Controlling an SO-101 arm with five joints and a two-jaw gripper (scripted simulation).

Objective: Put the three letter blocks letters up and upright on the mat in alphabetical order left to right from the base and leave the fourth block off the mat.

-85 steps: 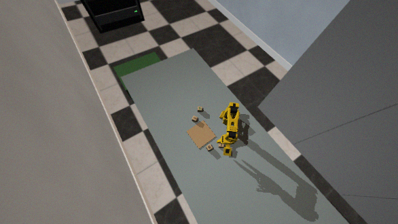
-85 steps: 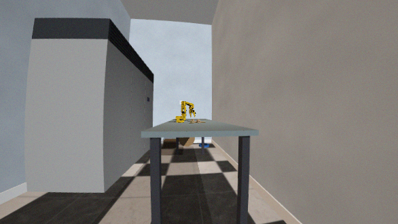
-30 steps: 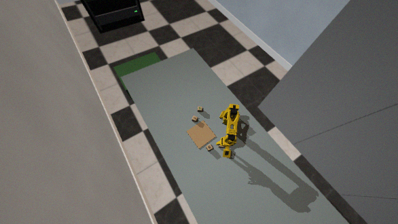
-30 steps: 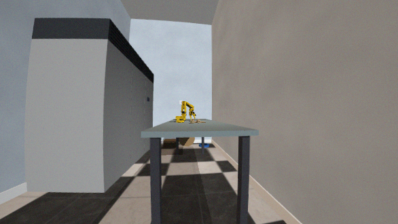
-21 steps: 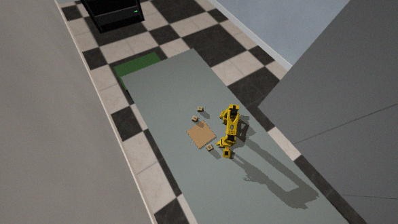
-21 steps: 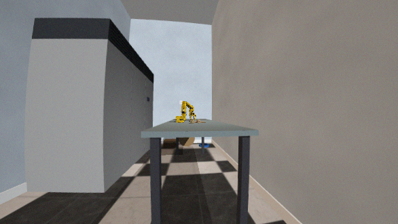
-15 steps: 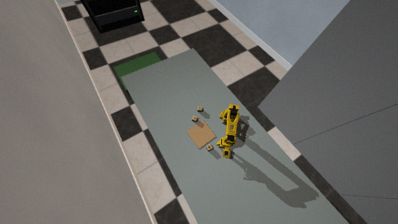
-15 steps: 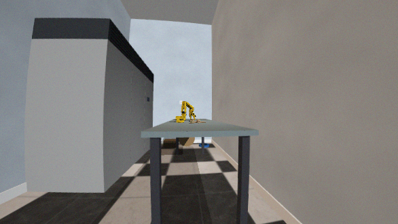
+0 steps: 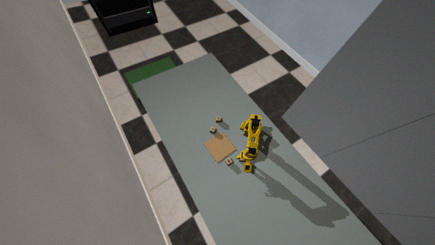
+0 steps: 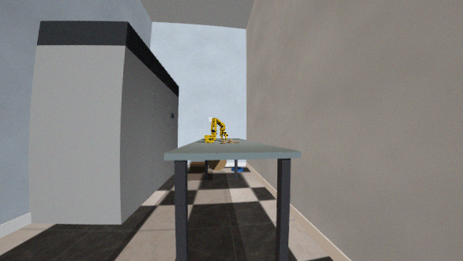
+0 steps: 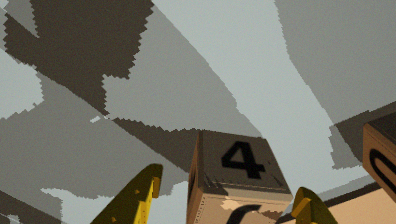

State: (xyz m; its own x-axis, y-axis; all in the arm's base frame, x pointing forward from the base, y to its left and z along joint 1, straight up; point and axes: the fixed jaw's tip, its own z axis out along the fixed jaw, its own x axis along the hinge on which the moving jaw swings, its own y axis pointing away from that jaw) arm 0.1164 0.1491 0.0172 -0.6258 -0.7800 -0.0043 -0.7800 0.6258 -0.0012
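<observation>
In the wrist view a tan block [image 11: 237, 182] stands on the grey table between my two yellow fingers. It shows a black "4" on a side face and part of a curved black mark on its top face. My gripper [image 11: 229, 184] is open around it, with a gap on each side. A second block [image 11: 381, 156] with a curved black mark stands at the right edge, beside the tan mat [image 11: 350, 210]. In the top view the mat [image 9: 220, 147] lies left of the arm [image 9: 252, 141]. Three blocks [image 9: 219, 119] [image 9: 213, 130] [image 9: 229, 161] lie around it, off the mat.
The table is long and narrow, with its edges a short way beyond the mat and the arm [image 10: 216, 132]. The arm's gripper stands close to the nearest block. Dark arm shadows cross the table.
</observation>
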